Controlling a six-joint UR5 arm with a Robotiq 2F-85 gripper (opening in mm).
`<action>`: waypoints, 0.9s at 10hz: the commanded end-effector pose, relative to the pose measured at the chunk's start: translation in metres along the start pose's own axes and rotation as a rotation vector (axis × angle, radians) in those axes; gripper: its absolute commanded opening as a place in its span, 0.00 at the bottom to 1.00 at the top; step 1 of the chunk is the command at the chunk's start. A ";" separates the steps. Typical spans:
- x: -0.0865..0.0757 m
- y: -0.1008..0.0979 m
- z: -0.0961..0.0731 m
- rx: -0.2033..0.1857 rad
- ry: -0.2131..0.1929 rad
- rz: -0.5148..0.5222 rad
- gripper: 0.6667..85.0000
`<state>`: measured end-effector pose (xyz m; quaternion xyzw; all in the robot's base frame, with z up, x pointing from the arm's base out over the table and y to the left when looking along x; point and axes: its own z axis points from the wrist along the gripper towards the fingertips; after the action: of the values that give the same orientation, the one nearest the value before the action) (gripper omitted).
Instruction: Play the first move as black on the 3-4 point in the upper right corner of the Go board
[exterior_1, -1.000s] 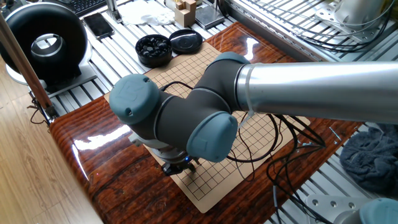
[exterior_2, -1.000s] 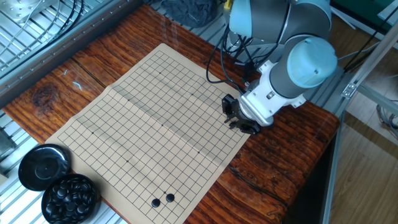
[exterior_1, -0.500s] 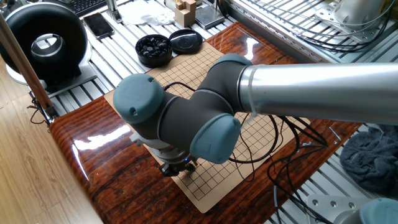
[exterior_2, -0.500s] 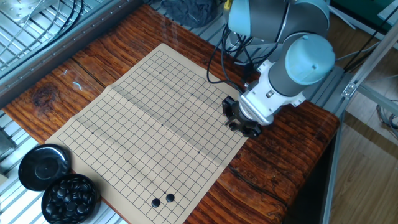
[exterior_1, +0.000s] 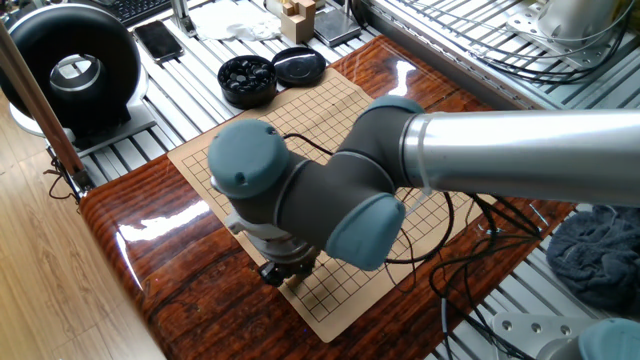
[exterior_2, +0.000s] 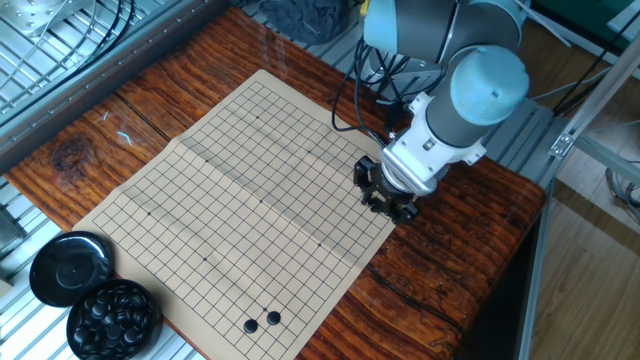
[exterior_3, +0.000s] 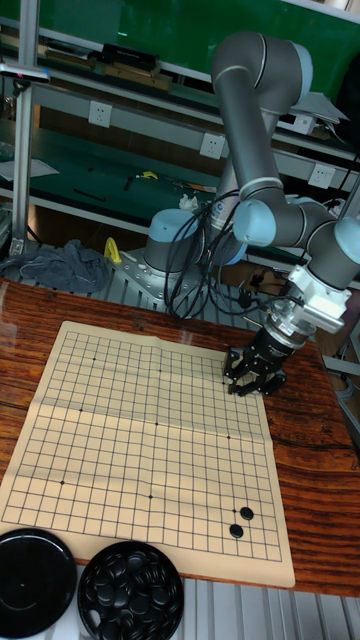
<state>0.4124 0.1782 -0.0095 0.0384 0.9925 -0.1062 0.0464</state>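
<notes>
Two glossy black stones (exterior_2: 260, 322) lie diagonally next to each other, not touching, on grid crossings near one corner of the tan Go board (exterior_2: 200, 190); board flat on table, otherwise bare.

Glossy wooden table (exterior_2: 150, 110) on a slatted metal bench (exterior_1: 170, 90); light wood floor (exterior_1: 40, 290); green wall (exterior_3: 150, 25) with sockets (exterior_3: 100, 113).

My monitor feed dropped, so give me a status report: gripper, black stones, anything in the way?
Gripper low over board edge, jaw state unclear. Two black stones sit at the next corner along, untouched. Bowl of stones open. Nothing in the way.
</notes>
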 end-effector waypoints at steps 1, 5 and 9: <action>0.005 -0.007 0.008 -0.054 -0.020 -0.028 0.32; 0.007 -0.007 0.003 -0.020 -0.002 -0.017 0.39; 0.008 -0.008 0.001 -0.009 0.003 -0.027 0.40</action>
<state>0.4046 0.1712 -0.0112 0.0246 0.9934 -0.1013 0.0470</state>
